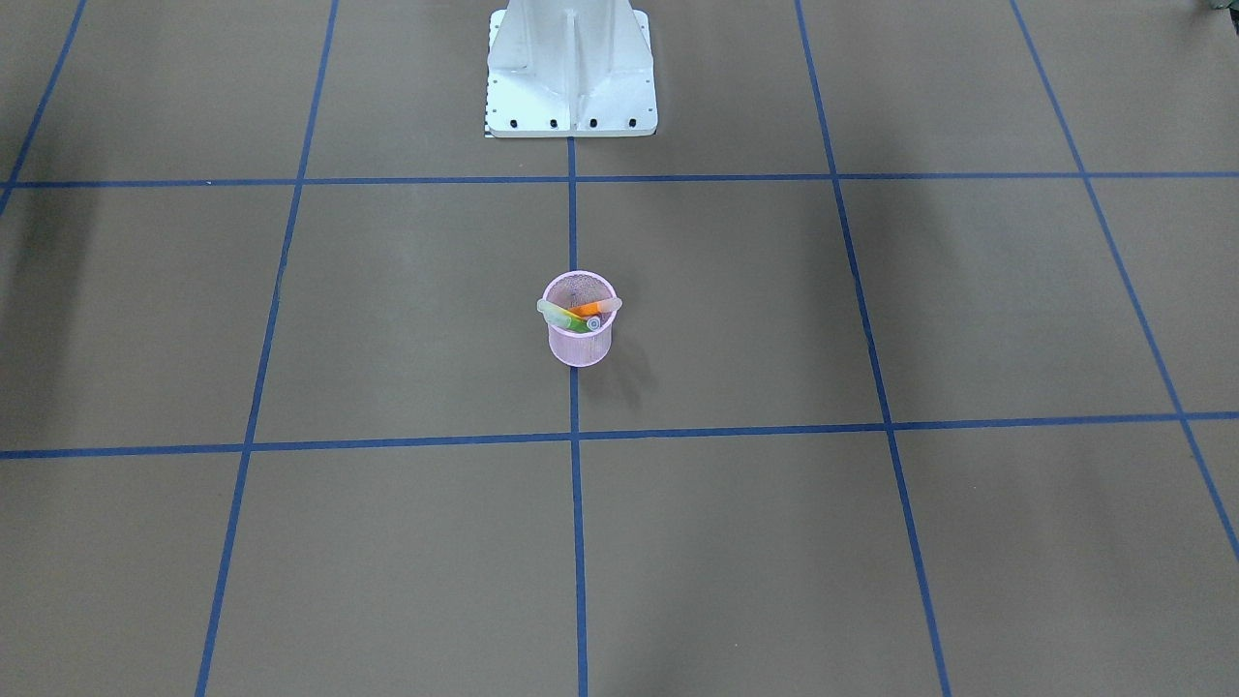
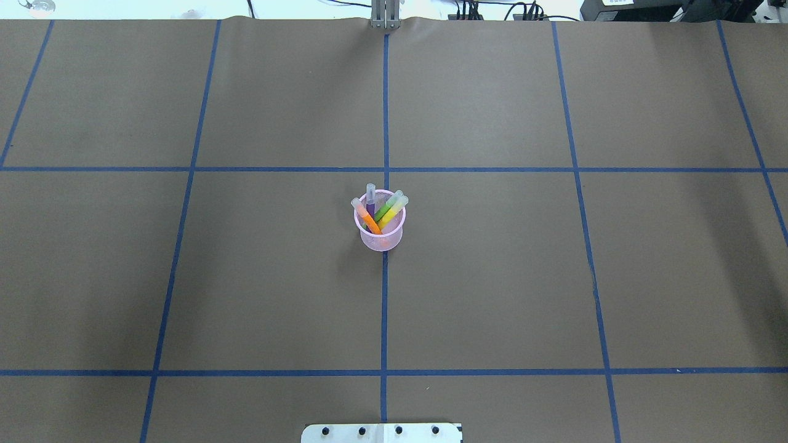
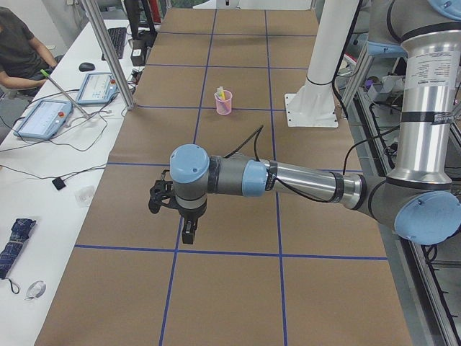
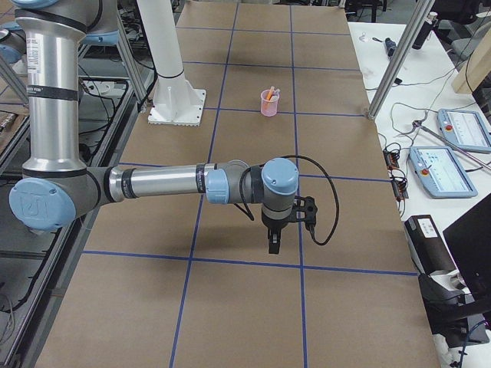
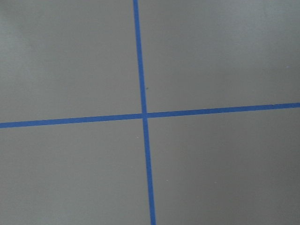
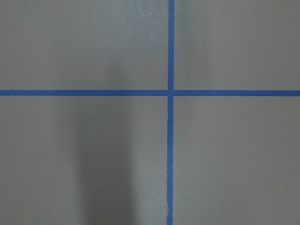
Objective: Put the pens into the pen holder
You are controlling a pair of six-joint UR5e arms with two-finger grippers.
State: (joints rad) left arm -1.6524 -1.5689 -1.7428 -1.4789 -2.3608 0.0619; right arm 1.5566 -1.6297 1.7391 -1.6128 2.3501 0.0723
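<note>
1. Apparently the collecting is done. The pink pen holder (image 2: 380,231) stands upright near the middle of the tabletop (image 2: 492,277), on a blue tape line (image 2: 384,307). The orange pen (image 2: 369,219), purple pen (image 2: 370,200), green pen (image 2: 388,206) and yellow pen (image 2: 393,212) all lean inside it, with their pale cap ends above the rim. I see no pen lying loose in either wide view, so the main risk is disturbing a finished job.

2. The holder looks light and narrow at the base, and the pens fan out to both sides above the rim, so the load probably sits high. An arm sweeping across the middle and brushing a cap end could tip the cup and spill all four.

3. The left end effector (image 3: 189,234) hangs above the tabletop at the robot's left end, and the right end effector (image 4: 275,241) hangs above it at the other end. Both are well apart from the holder. They show only in the side views, so I cannot tell whether their fingers are apart or together. The wrist views show nothing but brown tabletop and tape crossings.

4. If the run is not recognised as complete and an arm reaches in again, it could catch a protruding cap. That would lift a pen back out or drag the cup along with it.

5. A homing move that cuts low through the centre rather than rising first carries the same danger.
</note>
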